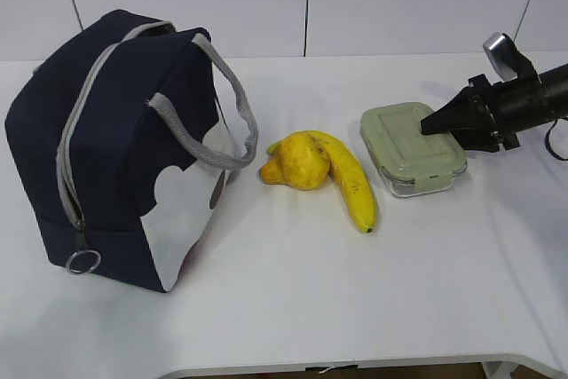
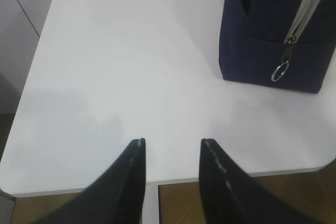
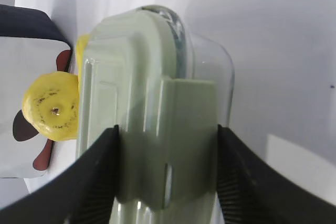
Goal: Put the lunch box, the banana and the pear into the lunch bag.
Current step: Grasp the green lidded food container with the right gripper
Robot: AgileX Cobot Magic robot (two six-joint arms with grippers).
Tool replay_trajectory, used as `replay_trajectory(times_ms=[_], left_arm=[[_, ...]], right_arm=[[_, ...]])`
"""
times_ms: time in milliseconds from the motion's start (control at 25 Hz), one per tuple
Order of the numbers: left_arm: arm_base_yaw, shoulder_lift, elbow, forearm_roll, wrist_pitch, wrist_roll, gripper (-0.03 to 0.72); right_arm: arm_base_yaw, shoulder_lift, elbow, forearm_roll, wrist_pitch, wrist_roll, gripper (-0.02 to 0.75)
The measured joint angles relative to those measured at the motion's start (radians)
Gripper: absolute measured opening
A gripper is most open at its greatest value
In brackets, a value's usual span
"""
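Observation:
The lunch box point(image 1: 413, 146), clear with a sage-green lid, sits on the white table at the right. My right gripper point(image 1: 439, 130) is closed on its right end; in the right wrist view the fingers press both sides of the lid's end clip point(image 3: 167, 129). The banana point(image 1: 351, 179) and the pear point(image 1: 297, 161) lie touching in the middle. The navy lunch bag point(image 1: 115, 148) stands upright at the left. My left gripper point(image 2: 172, 141) is open and empty over the table's front left edge, short of the bag point(image 2: 273, 30). It is out of the exterior view.
The bag's zipper pull ring point(image 2: 280, 71) hangs at its front corner, and grey handles point(image 1: 232, 95) arch toward the fruit. The pear point(image 3: 51, 106) shows beyond the box in the right wrist view. The table's front edge point(image 1: 355, 363) is close.

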Motion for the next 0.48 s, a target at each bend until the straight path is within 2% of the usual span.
replay_trajectory(times_ms=[480], left_arm=[[0.000,0.000,0.000,0.000,0.000,0.000,0.242]], right_arm=[[0.000,0.000,0.000,0.001,0.000,0.004,0.417]])
